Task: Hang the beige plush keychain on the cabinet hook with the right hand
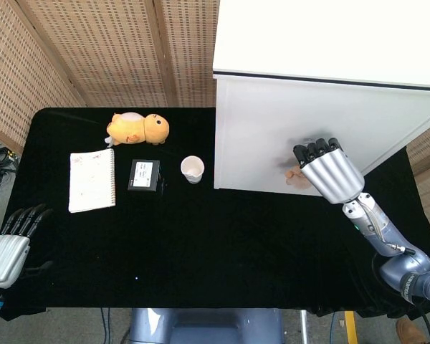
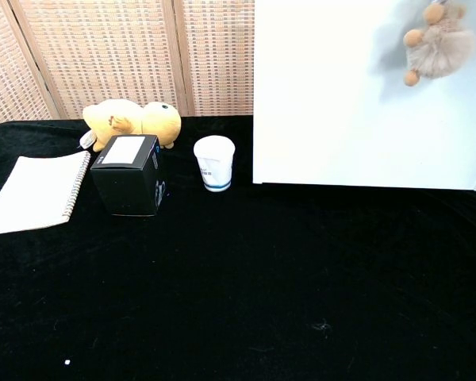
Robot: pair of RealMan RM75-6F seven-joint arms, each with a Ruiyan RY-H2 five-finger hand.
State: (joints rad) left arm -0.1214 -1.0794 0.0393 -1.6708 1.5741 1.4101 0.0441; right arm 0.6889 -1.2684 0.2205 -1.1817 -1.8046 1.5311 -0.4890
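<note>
White cabinet (image 1: 330, 93) fills the upper right of the head view. Right hand (image 1: 328, 170) is raised against its front face, right of centre, back of the hand to the camera; its grasp cannot be told. Beige plush keychain (image 2: 440, 46) sits tilted high on that face, upper right of the chest view. The hook is not discernible. Judgement: hanging step in hand; next, seat the loop, then release. Left hand (image 1: 8, 244), lower left, holds nothing, fingers loosely extended.

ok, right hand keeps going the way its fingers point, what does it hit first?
Probably the white cabinet front: the right hand points at it, with the beige plush keychain just before the panel. Depth unclear.
</note>
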